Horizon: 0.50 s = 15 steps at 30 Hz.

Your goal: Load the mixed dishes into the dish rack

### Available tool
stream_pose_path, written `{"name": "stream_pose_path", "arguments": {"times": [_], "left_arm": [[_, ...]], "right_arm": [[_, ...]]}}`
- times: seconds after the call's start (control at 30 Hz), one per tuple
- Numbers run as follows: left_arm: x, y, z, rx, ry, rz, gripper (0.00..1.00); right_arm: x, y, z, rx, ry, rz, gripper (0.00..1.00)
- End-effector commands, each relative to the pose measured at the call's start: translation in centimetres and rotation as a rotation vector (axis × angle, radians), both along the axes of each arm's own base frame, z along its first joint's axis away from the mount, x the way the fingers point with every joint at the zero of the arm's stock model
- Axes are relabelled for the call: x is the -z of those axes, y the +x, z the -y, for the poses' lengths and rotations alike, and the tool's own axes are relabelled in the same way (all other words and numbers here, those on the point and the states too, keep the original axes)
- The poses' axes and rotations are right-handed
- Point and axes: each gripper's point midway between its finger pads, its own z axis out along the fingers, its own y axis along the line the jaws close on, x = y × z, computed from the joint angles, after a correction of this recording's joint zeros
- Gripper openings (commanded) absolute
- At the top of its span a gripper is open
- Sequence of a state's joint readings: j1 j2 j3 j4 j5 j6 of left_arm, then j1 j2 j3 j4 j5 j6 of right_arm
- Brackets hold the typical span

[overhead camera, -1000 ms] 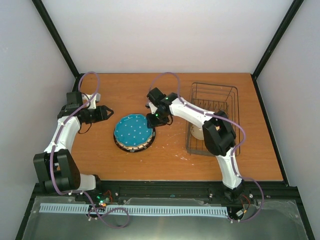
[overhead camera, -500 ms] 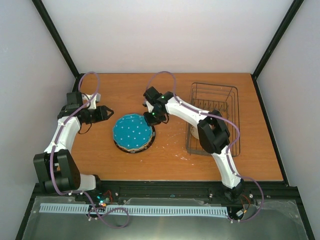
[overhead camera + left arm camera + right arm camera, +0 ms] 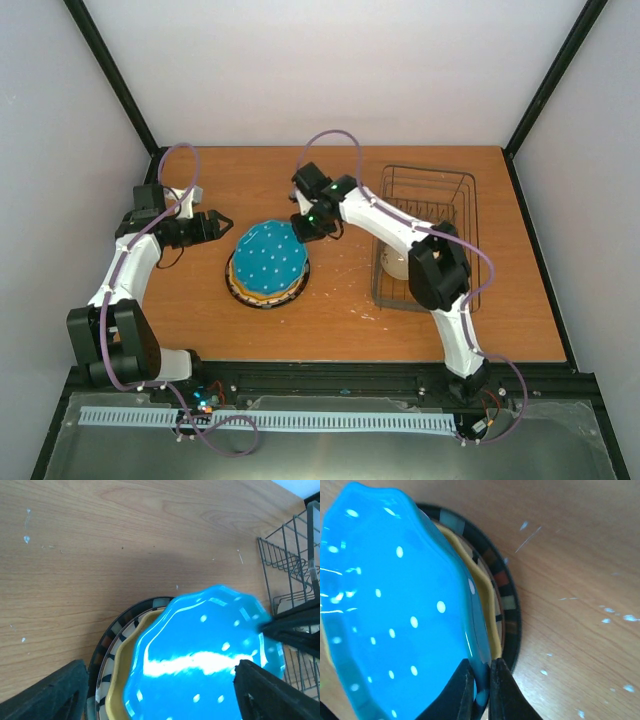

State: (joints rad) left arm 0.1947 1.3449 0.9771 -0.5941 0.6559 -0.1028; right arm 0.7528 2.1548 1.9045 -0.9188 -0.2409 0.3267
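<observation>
The teal dotted plate (image 3: 268, 258) is tilted up at its right rim above the orange-yellow plate (image 3: 262, 296) and the striped plate (image 3: 238, 291), stacked mid-table. My right gripper (image 3: 303, 224) is shut on the teal plate's rim, seen close in the right wrist view (image 3: 481, 690). My left gripper (image 3: 222, 222) is open and empty, just left of the stack; the teal plate (image 3: 200, 660) lies between its fingers in the left wrist view. The dark wire dish rack (image 3: 462, 200) stands at the right with the cream bowl (image 3: 392, 264) in it. The yellow mug is out of view.
Dark frame posts and white walls close in the wooden table on three sides. The right arm stretches from the near edge across the rack's left side. White flecks mark the wood (image 3: 605, 615) right of the stack.
My right gripper has lifted the teal plate's right rim, tilting it up off the stack and shifting it slightly right. The left arm has held still.
</observation>
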Motion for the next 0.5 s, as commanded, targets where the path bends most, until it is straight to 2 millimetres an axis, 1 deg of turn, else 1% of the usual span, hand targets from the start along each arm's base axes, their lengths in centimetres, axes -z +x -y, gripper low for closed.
{"name": "stream_pose_path", "arguments": {"times": [0.0,0.07,0.17,0.27,0.33,0.47], "left_arm": [[-1.8,0.3,0.4,0.029,-0.01,0.069,0.82],[-1.7,0.2,0.5,0.035,-0.017,0.068,0.85],[-1.7,0.1,1.2,0.062,-0.063,0.069,0.85],[-1.3,0.0,2.0,0.094,-0.123,0.062,0.84],[-1.6,-0.1,2.7,0.123,-0.175,0.076,0.84],[-3.6,-0.1,3.9,0.167,-0.27,0.133,0.84]], "right_arm": [[-10.6,3.4,1.3,0.07,0.228,0.165,0.03],[-11.9,4.2,2.3,0.087,0.285,0.162,0.03],[-12.5,4.8,3.1,0.097,0.34,0.132,0.03],[-12.3,4.6,2.8,0.08,0.384,0.096,0.03],[-12.3,4.4,2.3,0.069,0.412,0.078,0.03],[-12.3,4.1,1.8,0.053,0.442,0.059,0.03]]}}
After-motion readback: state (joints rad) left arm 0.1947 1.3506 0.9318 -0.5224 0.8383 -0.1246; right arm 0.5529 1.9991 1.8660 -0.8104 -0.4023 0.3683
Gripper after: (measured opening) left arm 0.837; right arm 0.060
